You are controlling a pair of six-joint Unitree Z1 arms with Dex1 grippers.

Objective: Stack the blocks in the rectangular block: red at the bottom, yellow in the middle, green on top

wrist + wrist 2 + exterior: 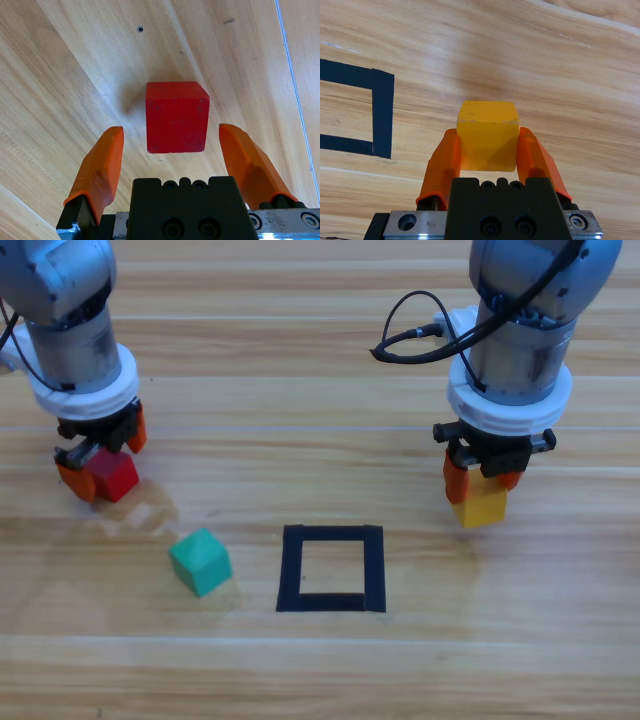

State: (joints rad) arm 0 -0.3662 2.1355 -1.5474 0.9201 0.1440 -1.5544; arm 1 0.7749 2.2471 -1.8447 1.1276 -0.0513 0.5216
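The red cube (116, 476) (176, 116) sits on the table at the left, between the jaws of my left gripper (100, 462) (170, 145), which is open; gaps show on both sides of the cube. My right gripper (481, 483) (487, 152) is shut on the yellow cube (482, 505) (487, 135), to the right of and slightly behind the black tape rectangle (332, 568) (380, 112), whose centre shows bare wood. The teal-green cube (201, 561) lies on the wood left of the rectangle.
A faint wet-looking patch (145, 512) marks the wood between the red and green cubes. A black cable (415, 340) loops off the right arm.
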